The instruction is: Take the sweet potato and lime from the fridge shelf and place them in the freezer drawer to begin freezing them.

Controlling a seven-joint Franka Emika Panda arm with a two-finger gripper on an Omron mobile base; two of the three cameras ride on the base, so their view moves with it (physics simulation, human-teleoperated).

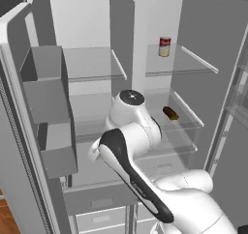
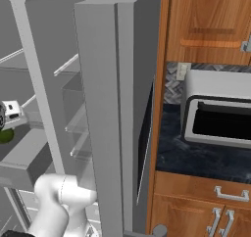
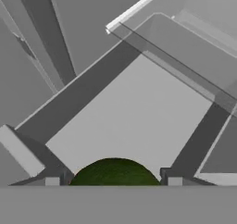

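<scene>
Hand view, lime (image 3: 114, 172) in pincer (image 3: 113, 177) (over freezer drawer (image 3: 134, 121)), sweet potato (image 1: 170, 113) shelved

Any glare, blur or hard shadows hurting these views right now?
Left base view: flat, even light, no glare; the sweet potato reads small and soft-edged. Right base view: the lime is cut by the frame edge. Hand view: sharp, lime between the gripper fingertips, drawer floor evenly lit.

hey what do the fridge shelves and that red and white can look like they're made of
The fridge shelves look like clear glass or plastic: you see the back wall through them, with pale edge strips. The can looks like metal with a printed red-and-white label and a grey top rim, though in this render that is only a guess.
</scene>
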